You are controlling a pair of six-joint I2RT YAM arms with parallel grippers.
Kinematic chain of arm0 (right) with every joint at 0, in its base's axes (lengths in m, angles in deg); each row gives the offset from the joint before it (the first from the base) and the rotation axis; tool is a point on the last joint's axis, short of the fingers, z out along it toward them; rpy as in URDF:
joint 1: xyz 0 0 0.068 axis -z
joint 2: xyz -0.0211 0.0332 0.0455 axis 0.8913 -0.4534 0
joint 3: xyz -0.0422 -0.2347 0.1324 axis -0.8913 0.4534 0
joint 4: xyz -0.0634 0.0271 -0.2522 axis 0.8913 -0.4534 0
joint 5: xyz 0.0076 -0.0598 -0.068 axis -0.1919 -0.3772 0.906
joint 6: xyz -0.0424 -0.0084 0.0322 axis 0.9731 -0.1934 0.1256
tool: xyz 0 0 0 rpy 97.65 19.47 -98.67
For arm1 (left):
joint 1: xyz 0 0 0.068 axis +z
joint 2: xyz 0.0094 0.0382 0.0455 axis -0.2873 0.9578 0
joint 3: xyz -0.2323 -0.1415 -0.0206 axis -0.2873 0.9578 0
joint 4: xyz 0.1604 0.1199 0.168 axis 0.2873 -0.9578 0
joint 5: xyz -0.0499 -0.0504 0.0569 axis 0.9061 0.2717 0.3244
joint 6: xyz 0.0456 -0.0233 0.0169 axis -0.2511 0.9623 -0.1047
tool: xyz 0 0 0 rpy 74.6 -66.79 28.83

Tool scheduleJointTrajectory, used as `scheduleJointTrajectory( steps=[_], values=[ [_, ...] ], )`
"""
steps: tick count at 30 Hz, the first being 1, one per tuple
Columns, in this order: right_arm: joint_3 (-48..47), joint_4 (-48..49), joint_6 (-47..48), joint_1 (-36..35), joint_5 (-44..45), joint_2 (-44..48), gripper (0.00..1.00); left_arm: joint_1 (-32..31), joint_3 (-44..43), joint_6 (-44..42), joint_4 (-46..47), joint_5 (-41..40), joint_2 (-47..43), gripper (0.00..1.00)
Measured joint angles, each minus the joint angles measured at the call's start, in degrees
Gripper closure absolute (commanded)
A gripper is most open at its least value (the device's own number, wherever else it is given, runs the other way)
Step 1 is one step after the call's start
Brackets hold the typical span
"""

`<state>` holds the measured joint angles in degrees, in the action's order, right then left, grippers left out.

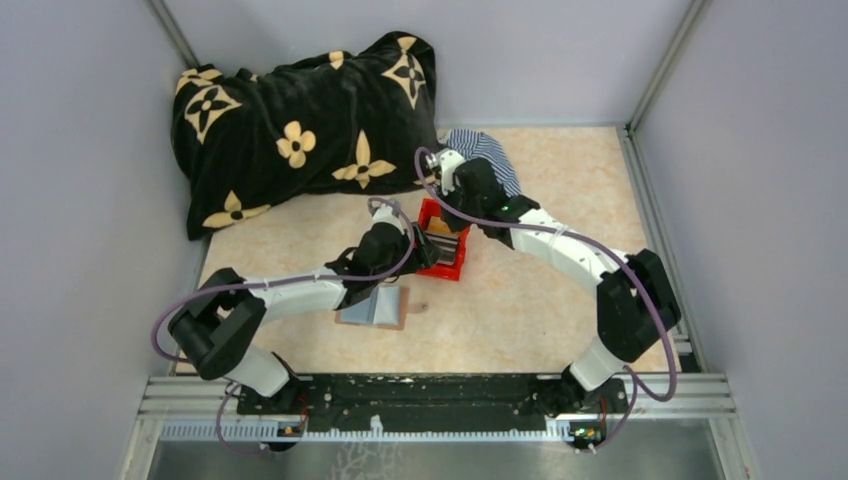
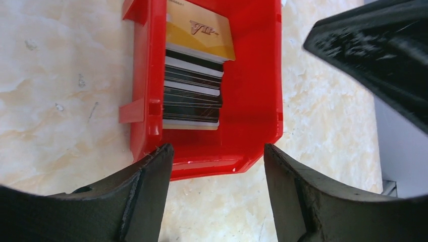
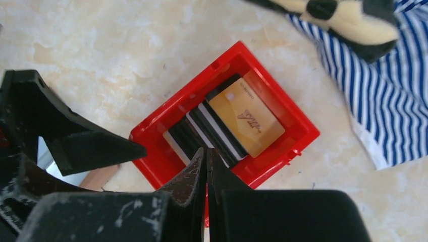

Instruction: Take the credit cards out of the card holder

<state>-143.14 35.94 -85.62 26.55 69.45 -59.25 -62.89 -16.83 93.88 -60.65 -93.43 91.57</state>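
Observation:
The card holder (image 1: 378, 310) lies open on the table, grey-blue panels up, partly under my left arm; a brown corner of it shows in the right wrist view (image 3: 99, 177). The credit cards lie stacked in a red bin (image 1: 452, 266): an orange-tan card (image 2: 202, 29) on top of several dark and grey ones (image 2: 193, 96). They also show in the right wrist view (image 3: 247, 119). My left gripper (image 2: 217, 151) is open and empty at the bin's near end (image 1: 428, 252). My right gripper (image 3: 207, 152) is shut with nothing between its fingers, above the bin (image 1: 447, 213).
A black blanket with tan flower marks (image 1: 300, 120) is heaped at the back left. A blue-and-white striped cloth (image 1: 488, 150) lies behind the bin, also in the right wrist view (image 3: 388, 85). Grey walls close in the marbled table (image 1: 520, 300).

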Motion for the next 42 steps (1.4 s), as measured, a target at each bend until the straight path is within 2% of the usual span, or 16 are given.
scheduleJointTrajectory(
  steps=[14, 18, 19, 23, 27, 29, 33, 35, 38, 42],
  values=[
    [-1.7, -3.1, -0.5, -1.8, -8.0, -9.7, 1.0, 0.2, 2.3, -2.0, 0.6, -0.7, -5.8, 0.37],
    [-0.2, -1.9, -2.1, -2.1, -7.7, -9.7, 1.0, 0.2, 6.3, -2.4, 2.7, -0.5, -9.8, 0.32],
    [0.0, -1.5, -2.6, -2.1, -7.4, -9.4, 0.98, 0.2, 7.7, -2.9, 2.9, -0.7, -12.0, 0.3],
    [1.4, 0.7, -4.9, -2.1, -5.8, -5.4, 0.74, 0.2, 11.1, -6.3, 2.7, -3.3, -23.5, 0.16],
    [2.0, 3.5, -7.3, -2.6, -3.2, 0.2, 0.7, 0.3, 8.7, -9.0, -4.0, -8.7, -32.1, 0.12],
    [2.1, 4.5, -8.1, -3.9, -2.3, 2.2, 0.72, 0.4, 5.7, -8.6, -10.0, -11.8, -33.2, 0.08],
    [2.0, 6.0, -9.4, -11.3, -0.7, 3.3, 1.0, 2.4, 5.6, -3.3, -21.0, -15.5, -36.2, 0.07],
    [2.0, 6.1, -10.3, -16.8, -0.2, 2.0, 1.0, 5.4, 7.1, -1.0, -24.5, -14.9, -38.6, 0.07],
    [2.5, 6.5, -11.9, -23.3, 0.3, -1.6, 1.0, 15.1, 7.9, 1.4, -29.9, -10.2, -39.9, 0.06],
    [7.1, 8.8, -15.7, -25.7, -1.0, -4.1, 1.0, 22.6, 6.7, 1.7, -35.2, -4.8, -36.5, 0.06]
  ],
)
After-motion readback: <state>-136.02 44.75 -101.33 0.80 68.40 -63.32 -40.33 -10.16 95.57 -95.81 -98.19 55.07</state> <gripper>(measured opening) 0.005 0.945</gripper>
